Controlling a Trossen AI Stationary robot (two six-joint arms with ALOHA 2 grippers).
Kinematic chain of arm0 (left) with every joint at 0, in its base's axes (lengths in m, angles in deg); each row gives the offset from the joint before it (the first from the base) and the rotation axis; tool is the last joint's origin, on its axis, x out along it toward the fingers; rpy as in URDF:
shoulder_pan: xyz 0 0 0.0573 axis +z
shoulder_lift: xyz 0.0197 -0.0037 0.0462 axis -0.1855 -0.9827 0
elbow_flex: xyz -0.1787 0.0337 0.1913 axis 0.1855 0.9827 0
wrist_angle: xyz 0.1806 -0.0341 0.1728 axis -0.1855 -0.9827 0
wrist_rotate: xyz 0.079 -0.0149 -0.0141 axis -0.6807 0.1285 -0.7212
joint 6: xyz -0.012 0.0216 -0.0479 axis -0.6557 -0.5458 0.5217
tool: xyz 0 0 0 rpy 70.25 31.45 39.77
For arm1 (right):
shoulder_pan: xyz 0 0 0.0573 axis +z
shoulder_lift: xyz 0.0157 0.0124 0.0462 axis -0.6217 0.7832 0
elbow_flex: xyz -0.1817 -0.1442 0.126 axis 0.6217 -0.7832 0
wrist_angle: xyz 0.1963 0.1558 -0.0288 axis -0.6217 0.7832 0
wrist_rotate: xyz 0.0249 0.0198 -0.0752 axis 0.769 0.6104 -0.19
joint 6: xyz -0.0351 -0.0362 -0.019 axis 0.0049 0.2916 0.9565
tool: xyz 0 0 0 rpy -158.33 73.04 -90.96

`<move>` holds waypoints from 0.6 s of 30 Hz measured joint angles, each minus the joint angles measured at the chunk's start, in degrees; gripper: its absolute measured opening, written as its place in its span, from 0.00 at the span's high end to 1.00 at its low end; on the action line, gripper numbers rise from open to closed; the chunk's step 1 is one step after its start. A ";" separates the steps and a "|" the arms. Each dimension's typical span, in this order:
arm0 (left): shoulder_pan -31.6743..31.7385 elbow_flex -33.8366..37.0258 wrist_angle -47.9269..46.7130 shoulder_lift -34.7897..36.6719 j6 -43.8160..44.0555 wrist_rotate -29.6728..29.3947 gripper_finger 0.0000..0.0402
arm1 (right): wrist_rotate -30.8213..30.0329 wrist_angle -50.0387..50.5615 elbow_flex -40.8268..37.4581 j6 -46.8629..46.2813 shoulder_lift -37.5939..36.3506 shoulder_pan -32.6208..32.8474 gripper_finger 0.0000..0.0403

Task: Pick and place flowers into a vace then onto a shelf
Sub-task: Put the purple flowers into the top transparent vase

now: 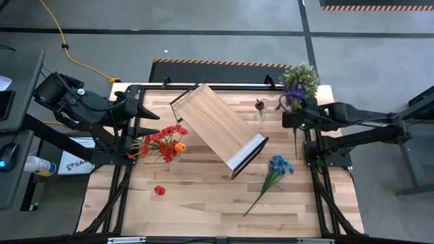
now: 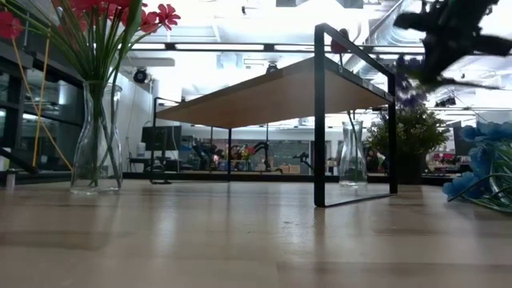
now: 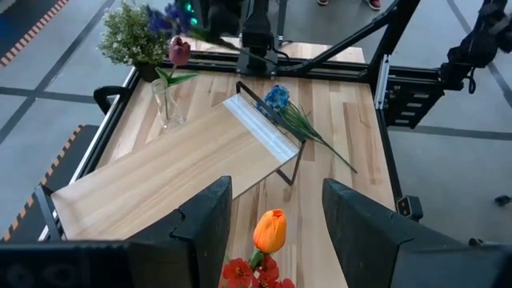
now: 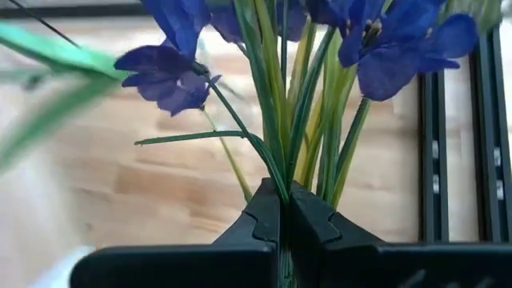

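Light plank table (image 1: 203, 196), smooth and pale, filling the centre of the high view. On it, tilted across mid-frame, one rectangular light-wood shelf (image 1: 215, 125) on a thin black metal frame, white strip at its lower-right end. Bushy pale-green plant (image 1: 300, 76) at upper right. Two clear glass vases: one left of centre (image 2: 96, 140) packed with red flowers (image 1: 161, 141) plus a single orange tulip (image 3: 270, 230); one small (image 1: 260, 112) above the shelf's right end, holding a single dark red bloom (image 1: 259, 104). Blue spray (image 1: 274, 169) flat on the wood, lower right of the shelf, long green stem running down-left. One loose red bloom (image 1: 159, 190) at lower left. Right claw (image 1: 290, 122) at upper right, just below the plant, clenched on thin green stems of purple flowers (image 4: 172, 72), petals fanning out beyond the fingertips. Left claw (image 3: 276, 212) at left of frame, released, fingers apart above the red bunch, holding nothing
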 joint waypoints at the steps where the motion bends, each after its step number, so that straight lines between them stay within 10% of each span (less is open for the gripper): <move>1: -0.02 0.00 0.00 0.00 0.01 0.02 0.43 | -0.90 0.20 1.41 0.75 0.00 0.00 1.00; 18: 0.00 0.00 0.00 0.00 0.02 -1.45 0.43 | -17.93 -7.40 13.32 14.10 0.04 0.00 1.00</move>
